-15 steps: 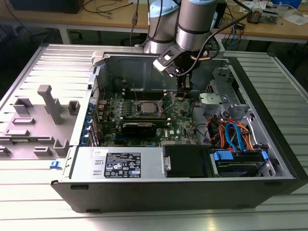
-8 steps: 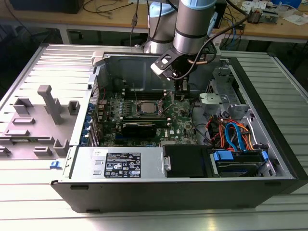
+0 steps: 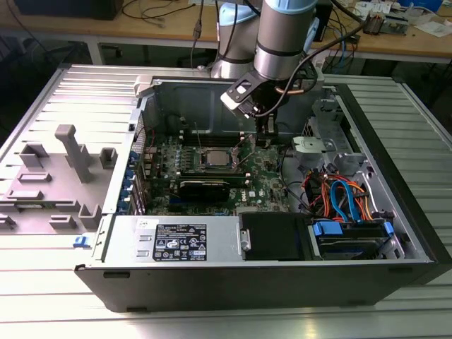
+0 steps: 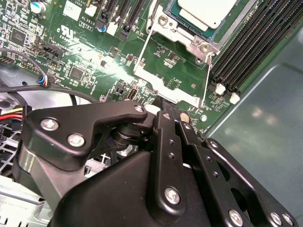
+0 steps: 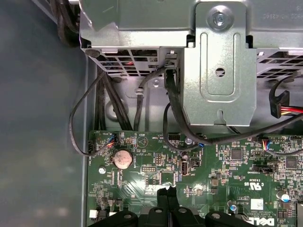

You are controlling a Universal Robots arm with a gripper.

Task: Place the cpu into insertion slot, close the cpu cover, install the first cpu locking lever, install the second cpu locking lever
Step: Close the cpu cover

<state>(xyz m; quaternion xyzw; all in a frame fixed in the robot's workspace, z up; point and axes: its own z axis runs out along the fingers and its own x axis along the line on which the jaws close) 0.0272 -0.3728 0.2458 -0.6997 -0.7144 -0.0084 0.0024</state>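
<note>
The cpu (image 3: 214, 157) lies flat in its socket on the green motherboard (image 3: 268, 185), and its silvery top shows in the second wrist view (image 4: 206, 9). The cpu cover (image 4: 170, 92), a thin silvery frame, stands hinged up from the socket's edge with board showing through its window; in the exterior view the cover (image 3: 244, 150) rises to the right of the socket. My gripper (image 4: 165, 105) is shut, its black tips together right at the cover's raised free edge. In the first wrist view the gripper (image 5: 166, 191) hovers just over the board. Whether the tips touch the cover I cannot tell.
Black memory slots (image 4: 255, 42) flank the socket. A long black card (image 3: 205, 187) lies in front of it, and the power supply (image 3: 176, 240) beyond that. A grey drive cage (image 5: 218, 71) and loose cables (image 3: 346, 198) crowd the exterior view's right. The case wall (image 3: 212, 99) stands behind.
</note>
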